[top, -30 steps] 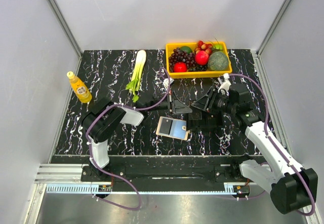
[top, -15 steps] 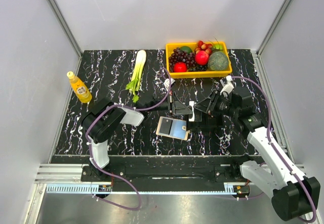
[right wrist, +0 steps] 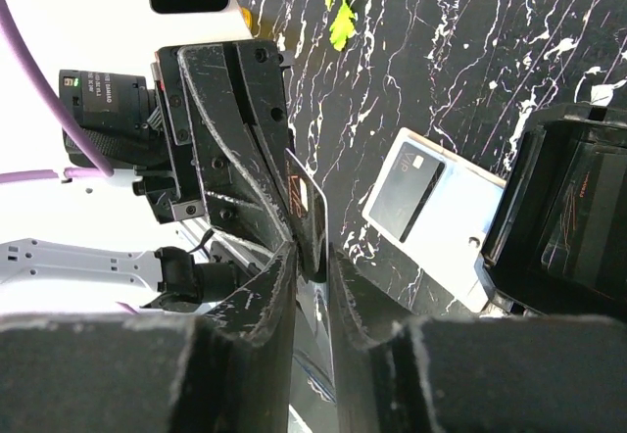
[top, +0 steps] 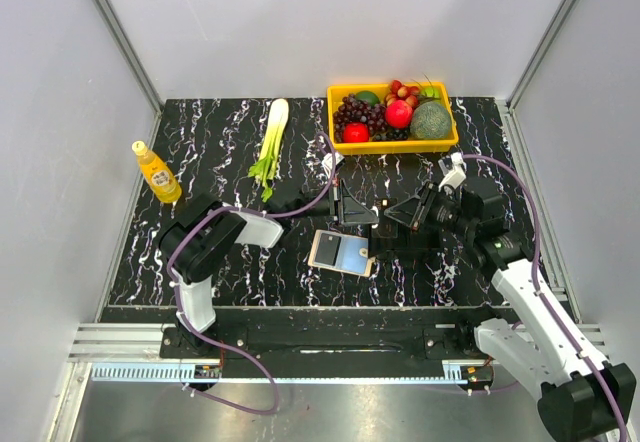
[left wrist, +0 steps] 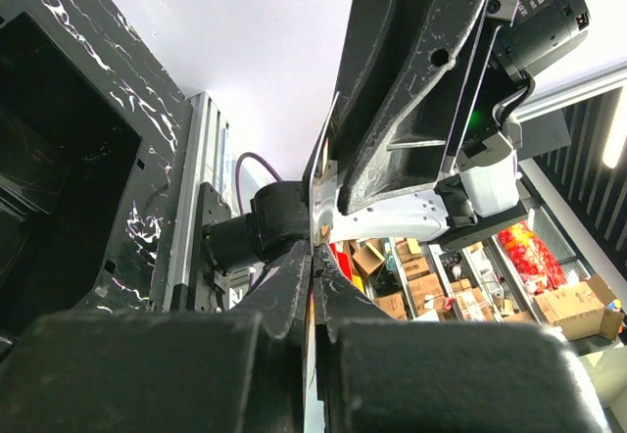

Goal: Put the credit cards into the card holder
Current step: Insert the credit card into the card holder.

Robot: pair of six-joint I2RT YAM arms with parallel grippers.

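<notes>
Both arms meet above the middle of the desk. The left tool is pressed together on one end of a dark credit card, which it holds on edge. The right tool has one finger close against each face of the same card, and we cannot tell whether it grips. The card holder lies open and flat on the desk, just nearer the arm bases than the two tools.

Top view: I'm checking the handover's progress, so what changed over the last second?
The right gripper narrowed its jaws around the card that the left gripper pinches, while its arm swung back toward the near edge. The card holder, bottle and fruit tray stayed put.
</notes>
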